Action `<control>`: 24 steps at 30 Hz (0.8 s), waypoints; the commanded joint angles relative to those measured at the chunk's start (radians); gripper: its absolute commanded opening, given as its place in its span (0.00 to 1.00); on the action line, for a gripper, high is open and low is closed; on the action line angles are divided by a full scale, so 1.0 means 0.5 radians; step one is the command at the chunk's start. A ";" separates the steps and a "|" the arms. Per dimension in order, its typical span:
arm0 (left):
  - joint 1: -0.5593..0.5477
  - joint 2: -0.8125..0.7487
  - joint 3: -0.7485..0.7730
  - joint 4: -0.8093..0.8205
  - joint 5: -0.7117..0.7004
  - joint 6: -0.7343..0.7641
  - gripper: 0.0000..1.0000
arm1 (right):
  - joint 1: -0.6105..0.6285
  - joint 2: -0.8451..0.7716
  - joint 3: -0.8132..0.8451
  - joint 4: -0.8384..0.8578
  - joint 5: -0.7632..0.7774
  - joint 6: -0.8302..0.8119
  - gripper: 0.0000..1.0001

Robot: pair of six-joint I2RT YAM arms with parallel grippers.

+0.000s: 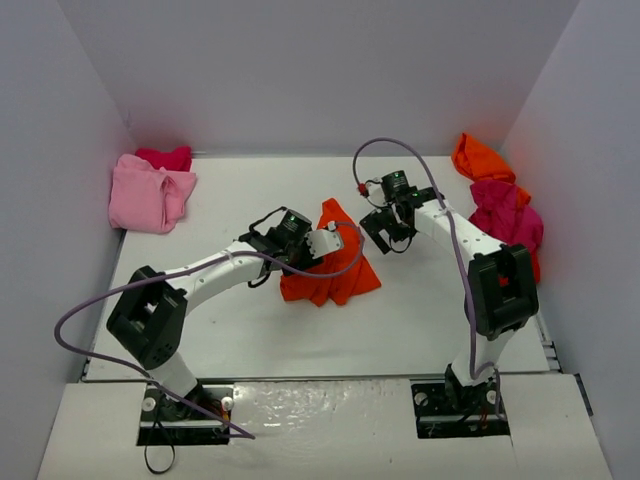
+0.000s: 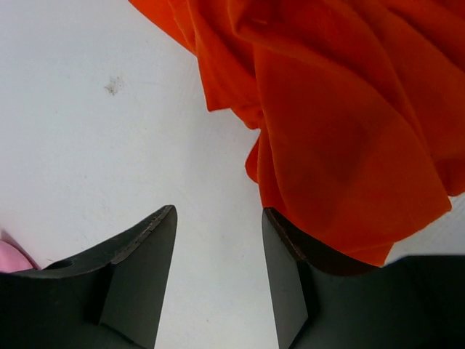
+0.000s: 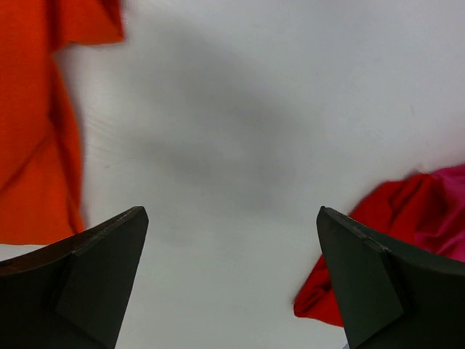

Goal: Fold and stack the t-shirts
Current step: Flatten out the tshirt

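One orange-red tee [image 1: 335,262] lies crumpled in the middle of the worktop [image 1: 420,310], unfolded, with a corner pointing toward the back wall. My left fingers [image 2: 138,269] are spread apart at its left edge. Nothing sits between them, though the cloth's lower edge overlaps the tip of one finger in my wrist view. Whether it touches that finger I cannot tell. My right fingers [image 3: 94,254] are spread wide just right of the tee, over bare worktop, holding nothing.

Farther out, a pink tee [image 1: 148,195] is bunched in the far left corner, with a crimson tee [image 1: 165,157] touching it from behind. Along the right wall an orange tee [image 1: 480,160] lies in the far corner. A magenta tee [image 1: 505,215] is heaped just in front of it, and a red tee [image 3: 349,247] shows under the magenta one. I cannot tell where one ends and the other begins. All of these lie well apart from the orange-red tee.

A purple cable [image 1: 400,145] arcs above my right arm, and another loops off my left. The worktop is white, with a small dark speck [image 2: 112,86] near my left fingers. Plain pale walls close it in on three sides.
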 commanded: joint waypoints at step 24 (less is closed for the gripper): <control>-0.005 0.104 0.417 -0.474 0.658 -0.112 0.42 | 0.205 0.412 0.666 -0.376 -0.417 -0.017 0.96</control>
